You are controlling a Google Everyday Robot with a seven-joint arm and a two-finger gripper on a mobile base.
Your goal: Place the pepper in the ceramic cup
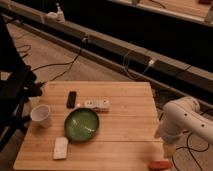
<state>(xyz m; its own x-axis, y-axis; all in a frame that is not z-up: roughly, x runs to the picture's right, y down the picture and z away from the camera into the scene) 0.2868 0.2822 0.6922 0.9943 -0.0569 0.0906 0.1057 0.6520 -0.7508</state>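
I have not started the real job. The pepper (160, 164) lies at the near right corner of the wooden table (127, 127). The white ceramic cup (41, 115) stands well apart on the left. My gripper (168, 149) hangs just above the pepper, wide and holding nothing.

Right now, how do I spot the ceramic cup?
On the wooden table, look at the left edge, opposite the gripper at the near right corner. The ceramic cup is white, round and upright, unlike the flat green plate and white block.
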